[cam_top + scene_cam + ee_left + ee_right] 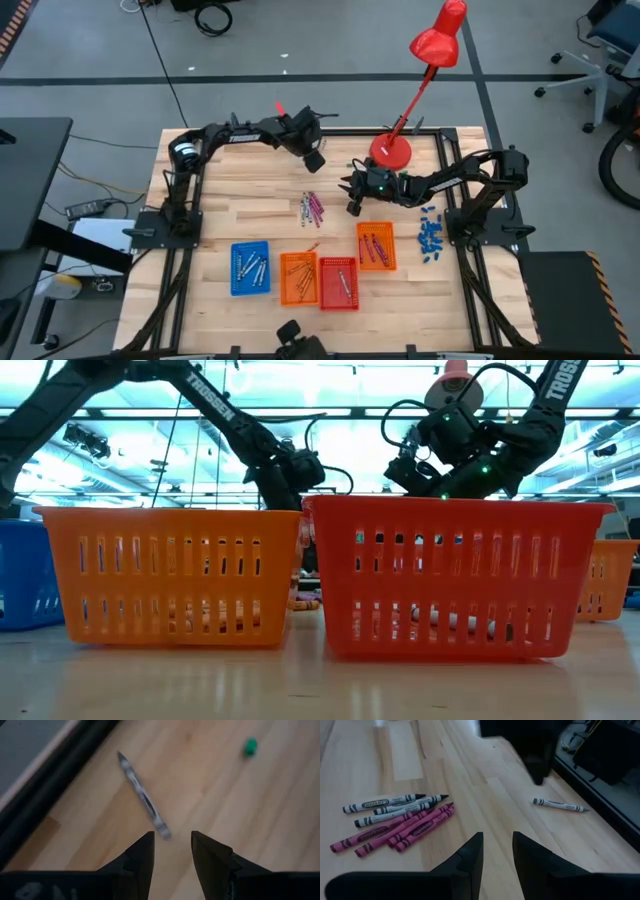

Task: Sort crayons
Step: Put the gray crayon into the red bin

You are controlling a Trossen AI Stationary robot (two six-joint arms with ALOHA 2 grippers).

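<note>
A pile of crayons [312,207] lies flat mid-table: three grey-white ones [390,806] and several magenta ones [400,831]. One grey-white crayon [142,795] lies alone near the table's far edge, also in the right wrist view [558,805]. My left gripper [172,840] hovers open just short of that lone crayon, tilted down, nothing between its fingers; the high view shows it [315,158] far of the pile. My right gripper [497,840] stands open to the right of the pile [354,197], pointing left, and holds nothing.
Near the front stand a blue tray [250,268], an orange tray [298,278], a red tray [338,283] and another orange tray [375,246], each holding crayons. Small blue bits [430,236] lie at the right. A green bit [250,746] lies near the lone crayon. A red desk lamp [390,150] stands at the far edge.
</note>
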